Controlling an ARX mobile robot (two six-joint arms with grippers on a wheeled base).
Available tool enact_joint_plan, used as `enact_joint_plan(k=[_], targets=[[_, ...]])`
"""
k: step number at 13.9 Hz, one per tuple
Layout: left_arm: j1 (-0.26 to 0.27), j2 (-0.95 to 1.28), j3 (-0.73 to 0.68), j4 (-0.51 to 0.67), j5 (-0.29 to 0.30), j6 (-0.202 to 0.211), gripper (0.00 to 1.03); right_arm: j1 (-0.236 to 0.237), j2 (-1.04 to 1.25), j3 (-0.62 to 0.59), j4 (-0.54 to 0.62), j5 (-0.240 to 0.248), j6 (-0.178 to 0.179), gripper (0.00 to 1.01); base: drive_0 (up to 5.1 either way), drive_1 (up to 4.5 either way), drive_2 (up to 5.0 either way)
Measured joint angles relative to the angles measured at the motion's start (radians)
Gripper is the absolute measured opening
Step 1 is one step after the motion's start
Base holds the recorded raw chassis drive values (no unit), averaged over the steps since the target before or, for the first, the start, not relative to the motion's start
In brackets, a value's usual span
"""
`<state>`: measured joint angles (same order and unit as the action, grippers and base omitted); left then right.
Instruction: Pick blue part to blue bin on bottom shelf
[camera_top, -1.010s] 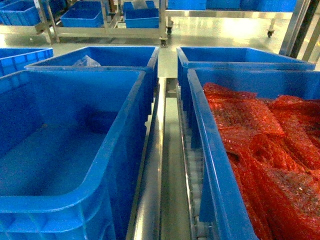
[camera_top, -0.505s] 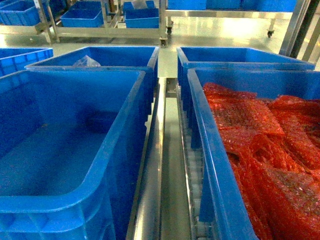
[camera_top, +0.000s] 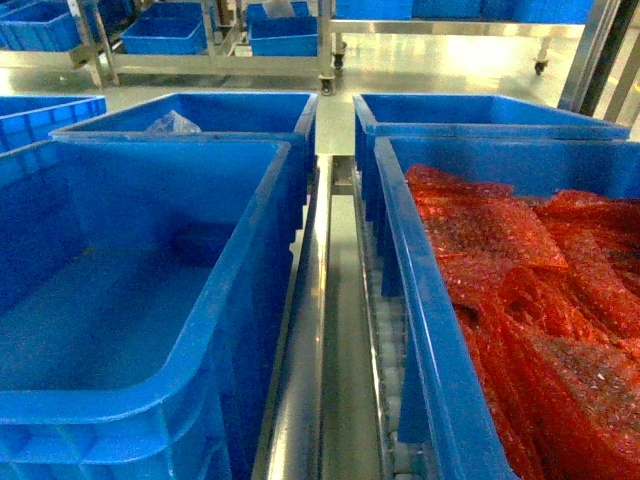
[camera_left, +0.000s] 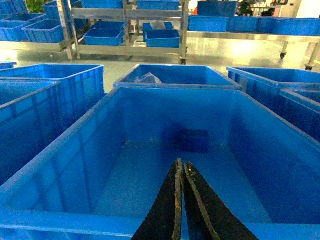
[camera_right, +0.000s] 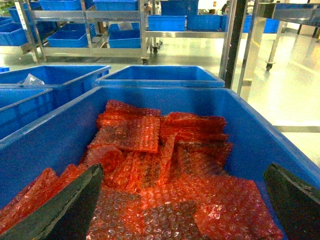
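Observation:
My left gripper (camera_left: 181, 164) is shut with nothing between its black fingers. It hangs over the near rim of a large blue bin (camera_left: 60, 150). On that bin's floor by the far wall lies a dark blue rectangular block (camera_left: 194, 140), seen again as the block (camera_top: 205, 243) from the head; I cannot tell whether it is the blue part. My right gripper (camera_right: 183, 168) is open wide above red bubble-wrap bags (camera_right: 150, 175) that fill the right blue bin (camera_top: 420, 330). The bins stand on steel rails (camera_top: 305, 340) with white rollers (camera_top: 388, 345); which shelf level this is I cannot tell. Neither gripper shows in the head view.
Behind stand two more blue bins: the left one (camera_top: 250, 115) holds a clear plastic bag (camera_top: 172, 124), the right one (camera_top: 480, 112) looks empty. More bins (camera_left: 30, 100) crowd the left. Steel racks with small blue bins (camera_top: 165, 35) line the far floor.

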<state>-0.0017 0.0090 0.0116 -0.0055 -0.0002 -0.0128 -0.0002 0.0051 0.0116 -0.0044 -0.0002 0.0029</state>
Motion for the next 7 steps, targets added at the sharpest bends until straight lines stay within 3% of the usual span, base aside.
enact_joint_plan(k=[1,7], targets=[[0.0,0.0,0.0,0.001,0.0,-0.001,0.07,0.0,0.0,0.0,0.0,0.0,0.0,0.98,0.0,0.0,0.0],[0.0,0.0,0.0,0.001,0.0,-0.001,0.85,0.0,0.0,0.0,0.0,0.0,0.0,0.98,0.0,0.0,0.0]])
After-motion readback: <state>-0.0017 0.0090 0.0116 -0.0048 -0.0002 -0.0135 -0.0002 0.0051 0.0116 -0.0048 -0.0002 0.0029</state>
